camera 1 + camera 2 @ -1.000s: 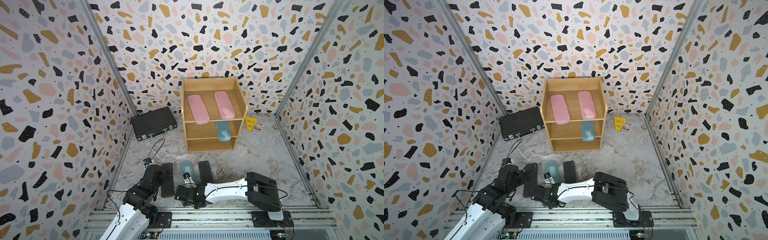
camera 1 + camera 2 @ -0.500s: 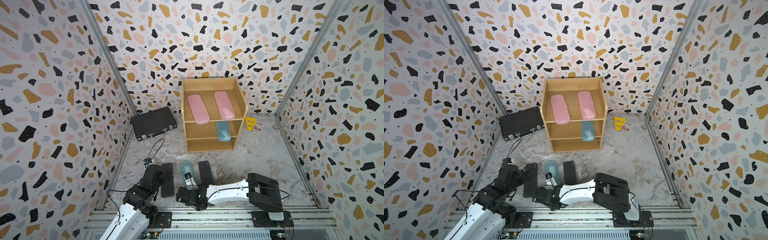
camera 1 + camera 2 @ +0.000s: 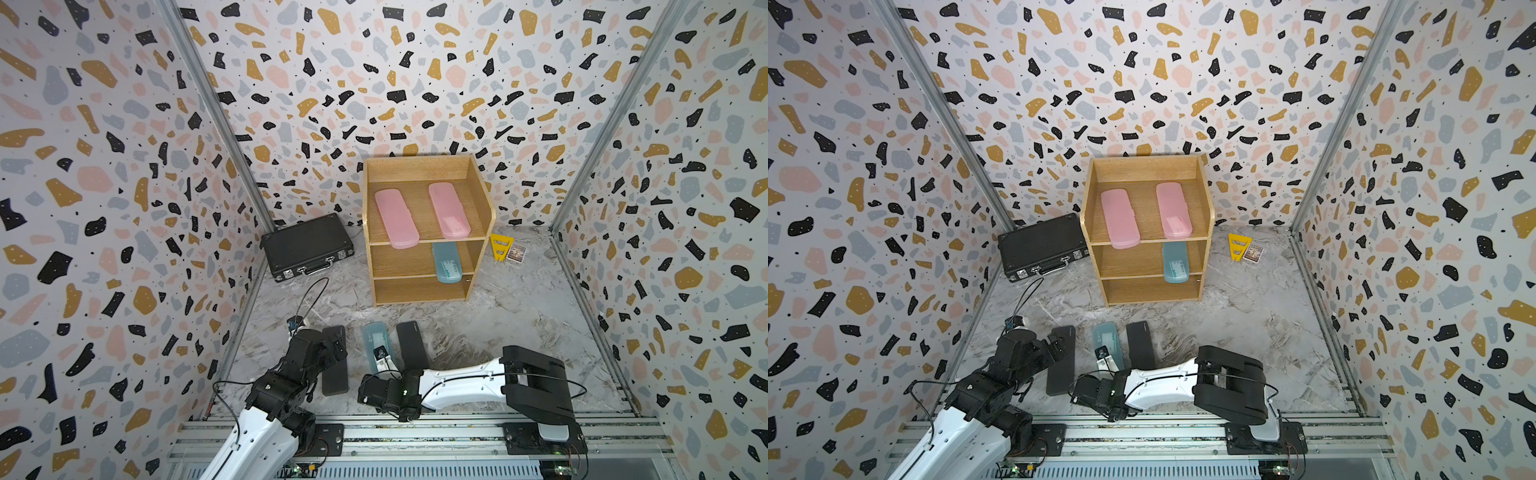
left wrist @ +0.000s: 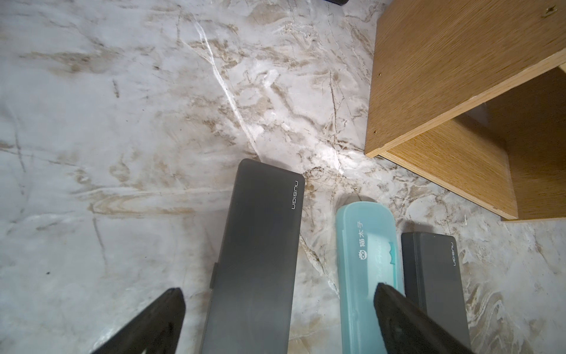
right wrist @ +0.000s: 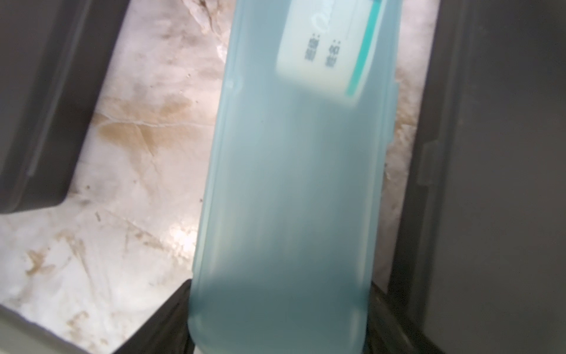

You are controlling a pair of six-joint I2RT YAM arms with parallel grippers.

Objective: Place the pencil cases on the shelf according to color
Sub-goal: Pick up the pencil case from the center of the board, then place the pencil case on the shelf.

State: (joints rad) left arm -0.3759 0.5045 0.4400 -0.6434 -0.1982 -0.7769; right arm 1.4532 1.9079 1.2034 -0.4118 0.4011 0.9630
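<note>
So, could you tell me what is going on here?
The right gripper is shut on the near end of a translucent teal rounded pencil case between two matte black rectangular cases. The left gripper hangs open over one black case. The light-brown wooden shelf holds two pink cases on top and one teal case on the middle tier.

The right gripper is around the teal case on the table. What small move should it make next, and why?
Probably lift straight up a little. The right gripper seems closed on both sides of the teal case, which sits between two black cases; the other teal case lies on the middle tier of the shelf.
</note>
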